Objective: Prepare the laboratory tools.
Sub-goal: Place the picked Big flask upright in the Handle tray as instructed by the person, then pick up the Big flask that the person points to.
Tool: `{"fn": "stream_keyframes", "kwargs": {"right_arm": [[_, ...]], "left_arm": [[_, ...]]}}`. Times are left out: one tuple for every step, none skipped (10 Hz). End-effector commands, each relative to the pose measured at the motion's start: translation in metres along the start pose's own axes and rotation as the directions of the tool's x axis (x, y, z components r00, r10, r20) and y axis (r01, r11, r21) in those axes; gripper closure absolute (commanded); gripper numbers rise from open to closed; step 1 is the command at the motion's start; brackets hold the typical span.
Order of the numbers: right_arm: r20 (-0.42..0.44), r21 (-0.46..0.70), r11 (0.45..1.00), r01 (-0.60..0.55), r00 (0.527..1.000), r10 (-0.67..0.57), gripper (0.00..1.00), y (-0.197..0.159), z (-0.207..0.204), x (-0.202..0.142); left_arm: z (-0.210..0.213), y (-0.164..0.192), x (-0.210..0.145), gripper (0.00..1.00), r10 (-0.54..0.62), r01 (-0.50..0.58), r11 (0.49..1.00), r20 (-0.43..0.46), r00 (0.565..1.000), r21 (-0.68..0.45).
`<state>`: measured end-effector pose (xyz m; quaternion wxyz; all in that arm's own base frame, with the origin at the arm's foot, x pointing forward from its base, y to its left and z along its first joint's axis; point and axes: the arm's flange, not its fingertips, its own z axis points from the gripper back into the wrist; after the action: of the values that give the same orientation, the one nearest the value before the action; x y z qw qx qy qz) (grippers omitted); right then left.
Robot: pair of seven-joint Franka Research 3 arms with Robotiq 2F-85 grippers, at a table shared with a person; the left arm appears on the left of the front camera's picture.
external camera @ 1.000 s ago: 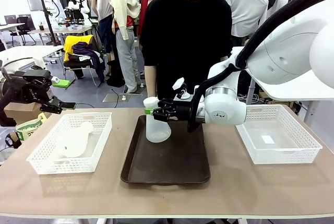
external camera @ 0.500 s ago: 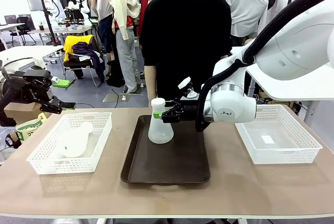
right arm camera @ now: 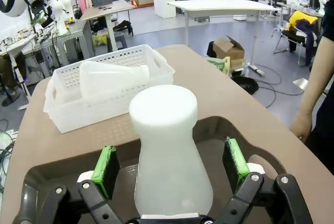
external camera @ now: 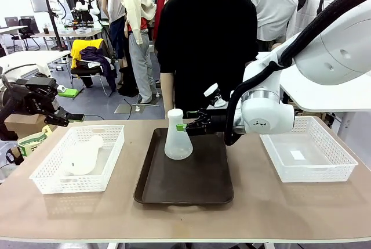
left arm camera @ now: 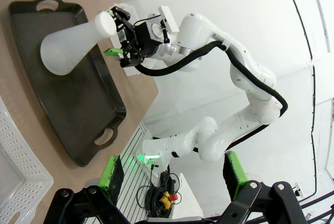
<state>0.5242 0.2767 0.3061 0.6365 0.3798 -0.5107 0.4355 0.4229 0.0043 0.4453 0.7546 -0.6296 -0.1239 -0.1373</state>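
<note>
One flask (external camera: 177, 140) stands up straight on the dark tray (external camera: 174, 194), near the tray's far end, in the middle of the bench (external camera: 290, 208). Its wide bottom sits flat, so I think it won't tip.

The right claw (external camera: 186, 120) reaches in sideways from the right. It is wide open, with one finger on each side of the flask's neck. In the right wrist view there is a gap between the green pads (right arm camera: 106, 169) and the flask, so the claw is around it but has no hold on it. The neck is the thin part, so it is a good spot to grab.

The other flask (external camera: 84, 155) lies on its side in the white basket (external camera: 75, 183) on the left. I think it has to go on the tray too, so about half the job looks done. It is round and lying down, so it may roll when it is picked up.

The left claw (external camera: 62, 118) hangs off past the left end of the bench. It is open and has nothing in it. It is out of the way there, and it is close to that basket.

A person (external camera: 206, 40) stands at the far side with arms down, just watching.
</note>
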Motion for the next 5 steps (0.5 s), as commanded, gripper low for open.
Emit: {"fn": "stream_keyframes", "kwargs": {"right_arm": [[0.002,-0.002,1.0,-0.005,1.0,0.005,0.0,-0.0019,-0.0039,-0.0029],[0.002,-0.002,1.0,-0.005,1.0,0.005,0.0,-0.0019,-0.0039,-0.0029],[0.002,-0.002,1.0,-0.005,1.0,0.005,0.0,-0.0019,-0.0039,-0.0029],[0.002,-0.002,1.0,-0.005,1.0,0.005,0.0,-0.0019,-0.0039,-0.0029],[0.002,-0.002,1.0,-0.005,1.0,0.005,0.0,-0.0019,-0.0039,-0.0029]], "left_arm": [[0.0014,-0.0021,0.0003,0.0,-0.001,0.001,1.0,0.006,1.0,-0.009],[0.0014,-0.0021,0.0003,0.0,-0.001,0.001,1.0,0.006,1.0,-0.009],[0.0014,-0.0021,0.0003,0.0,-0.001,0.001,1.0,0.006,1.0,-0.009],[0.0014,-0.0021,0.0003,0.0,-0.001,0.001,1.0,0.006,1.0,-0.009],[0.0014,-0.0021,0.0003,0.0,-0.001,0.001,1.0,0.006,1.0,-0.009]]}}
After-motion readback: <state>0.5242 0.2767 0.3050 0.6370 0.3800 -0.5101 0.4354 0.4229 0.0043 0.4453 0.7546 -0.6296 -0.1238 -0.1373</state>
